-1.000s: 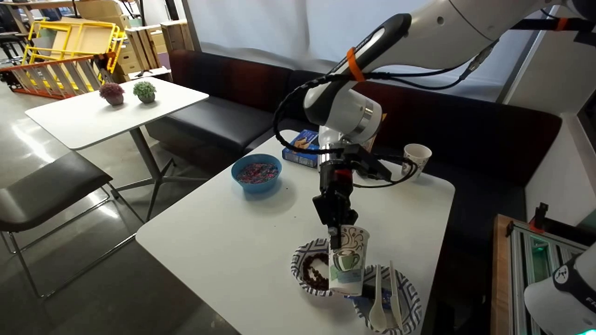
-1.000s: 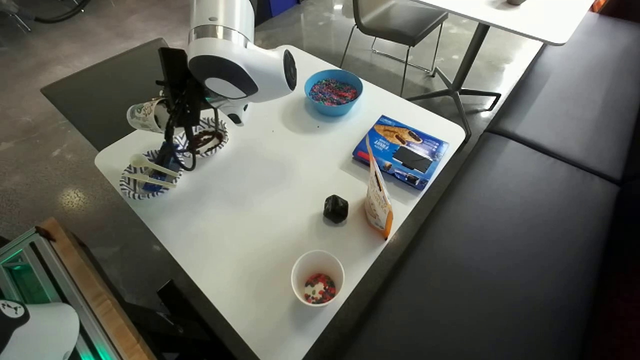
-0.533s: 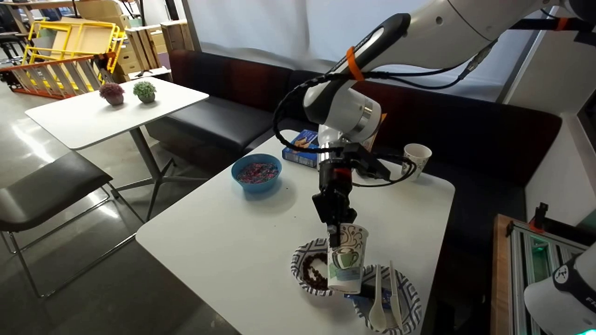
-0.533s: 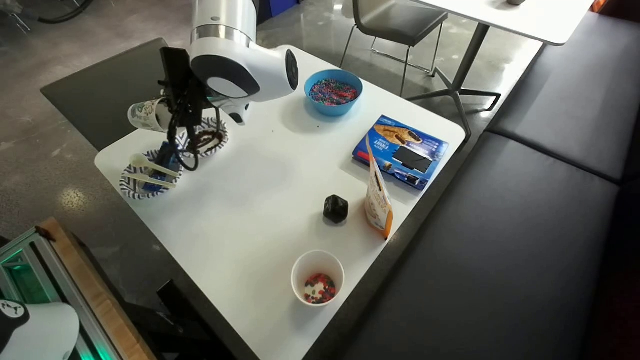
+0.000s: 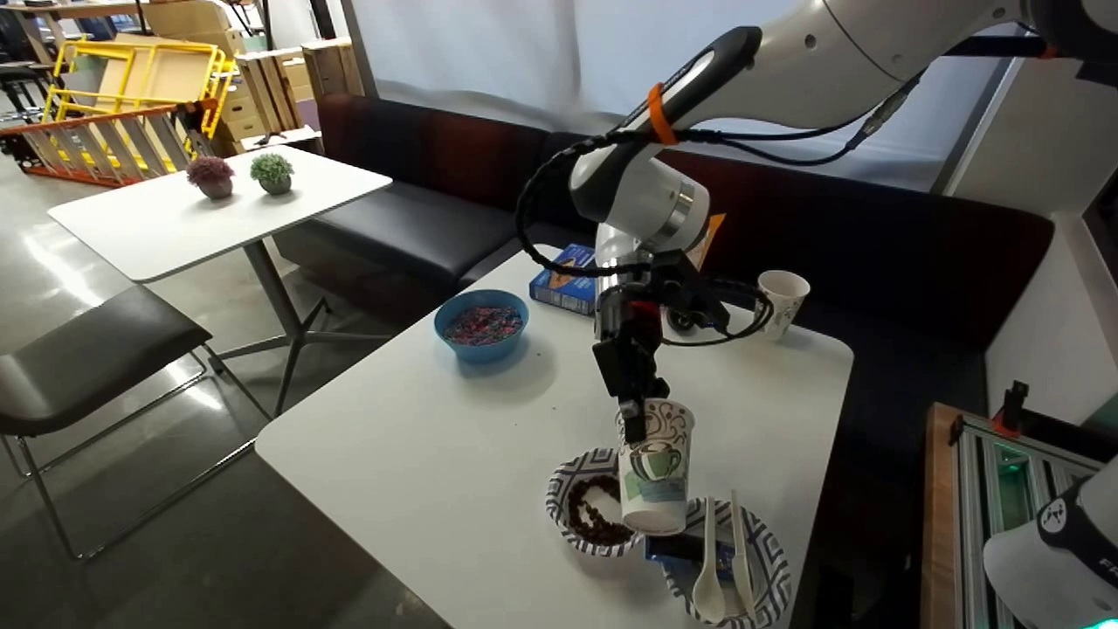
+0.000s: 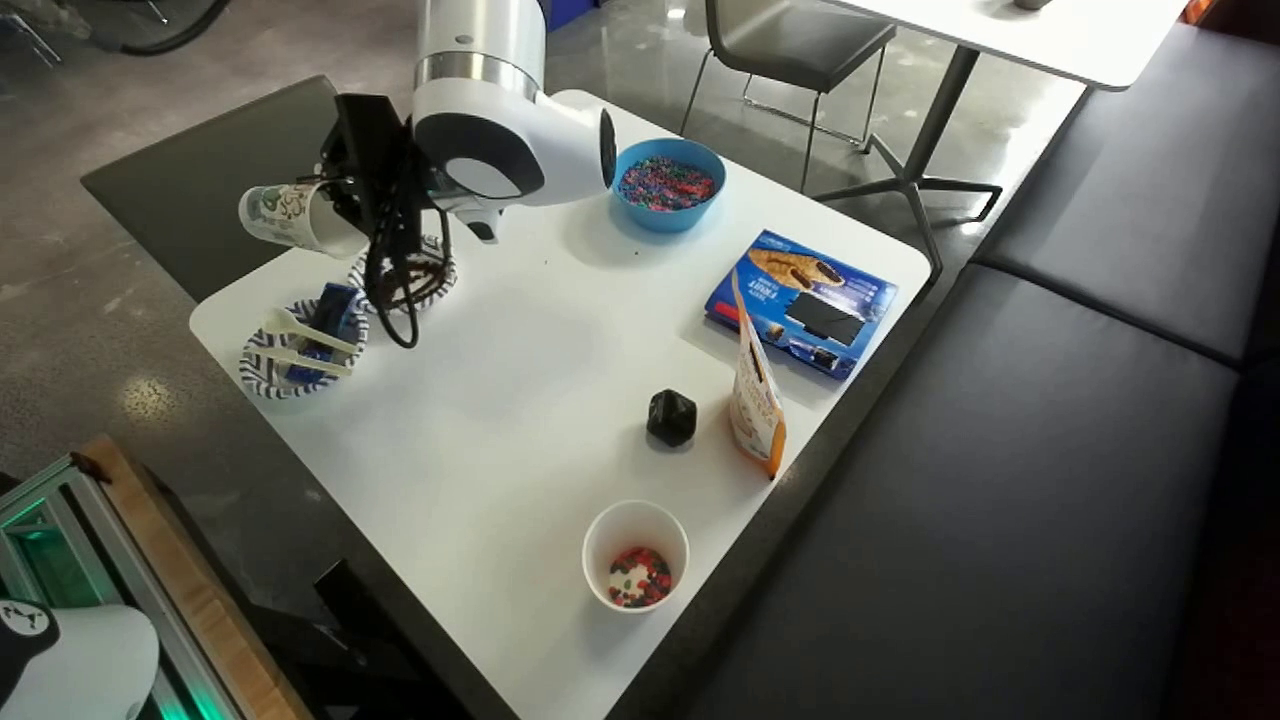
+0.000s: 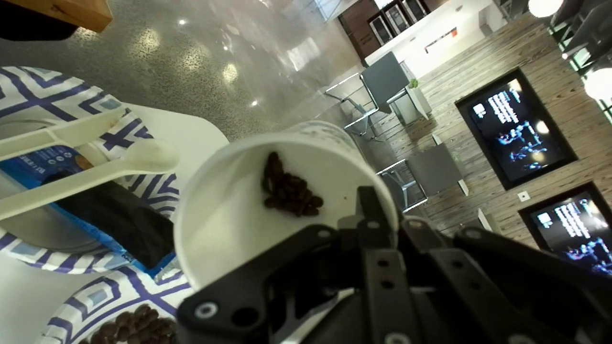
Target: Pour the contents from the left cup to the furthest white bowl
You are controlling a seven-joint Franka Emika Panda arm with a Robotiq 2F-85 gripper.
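The left cup (image 5: pixel 657 476) is whitish with a printed coffee pattern. My gripper (image 5: pixel 642 419) is shut on the wall at its mouth and holds it above the table. In an exterior view the cup (image 6: pixel 285 215) lies strongly tilted, base away from the arm. In the wrist view one finger of the gripper (image 7: pixel 399 210) is inside the cup (image 7: pixel 224 215), and dark brown beans lie inside it. The furthest white bowl (image 5: pixel 566 489), with a dark-patterned rim and brown beans, sits on the table beside and below the cup. Its rim also shows in the wrist view (image 7: pixel 91 306).
A patterned bowl (image 5: pixel 773 568) with a white spoon, knife and blue packet adjoins the bean bowl. A blue bowl (image 5: pixel 480 341), blue box (image 6: pixel 800 300), orange-white pouch (image 6: pixel 758 410), black object (image 6: pixel 671 418) and another white cup (image 6: pixel 636 520) stand on the table (image 6: pixel 480 480).
My gripper and the held cup have risen a little and shifted slightly, and the cup's tilt has changed somewhat. The bowls and other objects have not moved.
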